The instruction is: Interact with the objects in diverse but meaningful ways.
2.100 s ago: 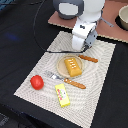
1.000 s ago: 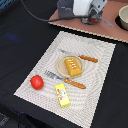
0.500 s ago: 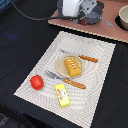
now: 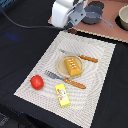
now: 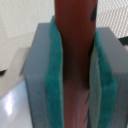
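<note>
Wrist view: sausage clamped between claw pads

Lab tabletop staged as a dining setup

Black-covered table with striped placemat, toy foods, plate, wooden-handled fork and knife, grey pots on a brown board; robot arm and cable mark it as a test rig.
</note>
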